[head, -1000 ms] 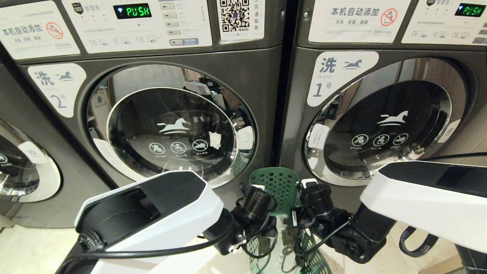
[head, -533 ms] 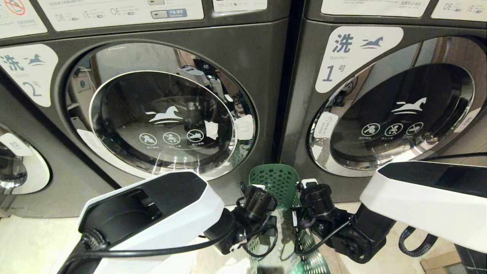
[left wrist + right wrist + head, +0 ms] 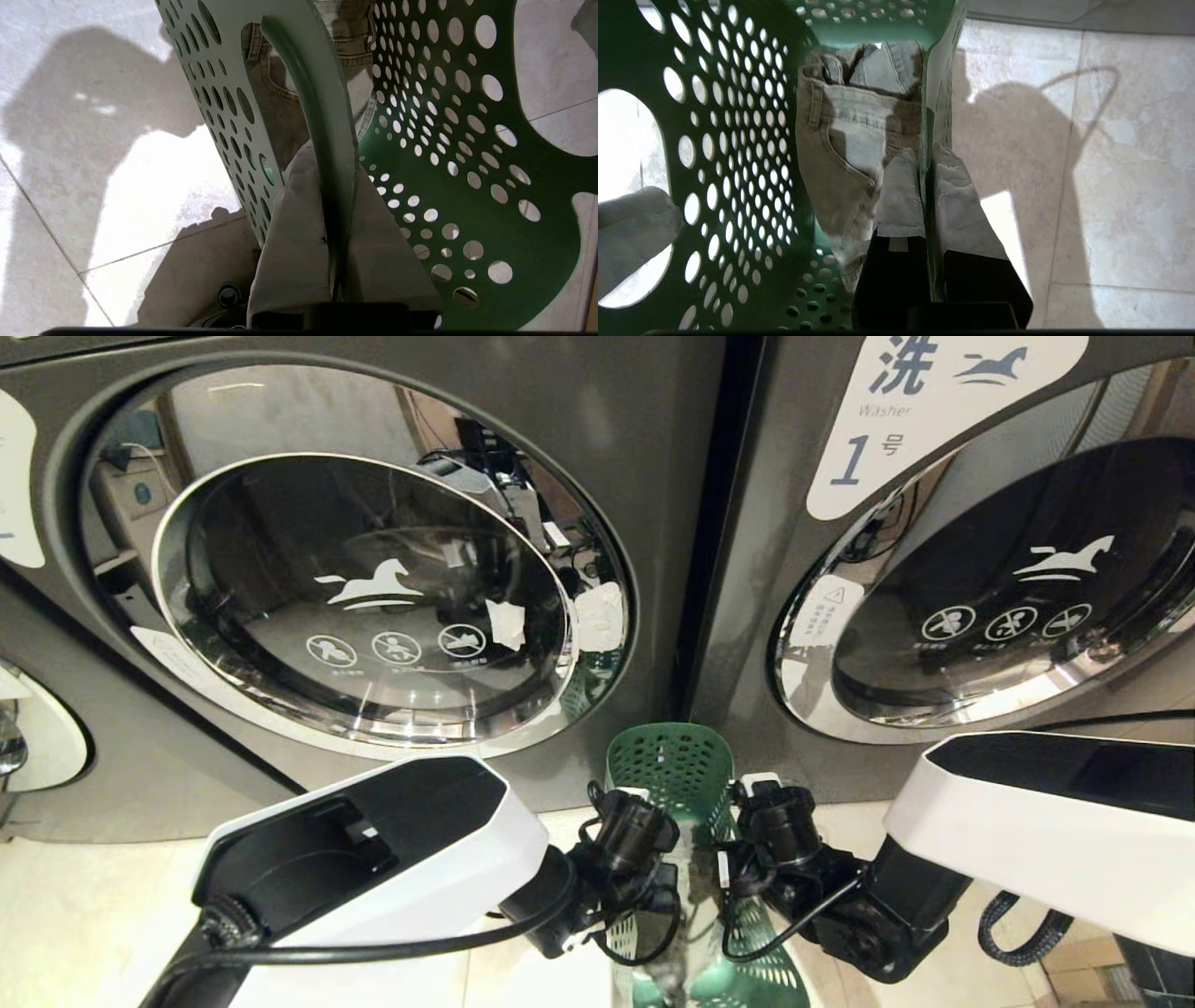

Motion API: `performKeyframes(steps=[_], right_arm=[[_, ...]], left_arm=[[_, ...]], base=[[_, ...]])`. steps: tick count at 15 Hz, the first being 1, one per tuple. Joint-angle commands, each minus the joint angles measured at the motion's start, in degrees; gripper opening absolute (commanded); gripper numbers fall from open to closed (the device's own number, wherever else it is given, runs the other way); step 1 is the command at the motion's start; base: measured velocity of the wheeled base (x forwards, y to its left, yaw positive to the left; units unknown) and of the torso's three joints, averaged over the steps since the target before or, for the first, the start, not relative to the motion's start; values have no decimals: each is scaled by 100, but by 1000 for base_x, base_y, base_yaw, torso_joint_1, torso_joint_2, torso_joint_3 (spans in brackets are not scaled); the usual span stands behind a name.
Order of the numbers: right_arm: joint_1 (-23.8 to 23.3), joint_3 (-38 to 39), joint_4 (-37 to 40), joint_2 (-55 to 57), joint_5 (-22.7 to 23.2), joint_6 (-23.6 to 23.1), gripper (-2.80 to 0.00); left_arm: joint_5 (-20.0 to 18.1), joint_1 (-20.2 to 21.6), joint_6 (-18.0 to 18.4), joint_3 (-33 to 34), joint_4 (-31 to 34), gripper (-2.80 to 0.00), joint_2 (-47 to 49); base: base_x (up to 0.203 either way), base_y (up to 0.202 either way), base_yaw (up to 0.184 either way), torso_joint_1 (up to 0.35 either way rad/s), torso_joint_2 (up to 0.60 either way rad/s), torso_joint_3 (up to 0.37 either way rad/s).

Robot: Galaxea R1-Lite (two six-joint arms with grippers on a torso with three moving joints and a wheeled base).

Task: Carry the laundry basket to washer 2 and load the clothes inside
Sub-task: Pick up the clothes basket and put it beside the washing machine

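Left claw (image 3: 336,261): clamped on one long rim of the laundry basket (image 3: 667,770), low between the arms.
Right claw (image 3: 927,210): pinched shut on the opposite rim.
Basket: squeezed narrow, over the floor (image 3: 75,915) just before the gap between washer 2 (image 3: 359,588) and washer 1 (image 3: 1008,607).
Clothes (image 3: 850,135): pale denim bunched inside.
Door: closed — no loading yet.
Risk: thin rim slipping from either grip — basket tilting, denim spilling; nose bumping the washer front.
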Motion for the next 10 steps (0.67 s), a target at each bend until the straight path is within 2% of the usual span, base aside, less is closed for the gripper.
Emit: performKeyframes(steps=[1, 4, 10], right_arm=[[3, 4, -84, 71, -10, -16, -280], [3, 52, -96, 100, -10, -93, -280], [3, 58, -64, 147, -2, -102, -280]], left_arm=[[5, -2, -14, 1, -17, -280, 6], [7, -11, -14, 1, -17, -280, -30], [14, -38, -14, 1, -17, -280, -18]], base=[[0, 0, 0, 6, 2, -198], [0, 0, 0, 3, 3, -141], [0, 0, 0, 1, 0, -12]])
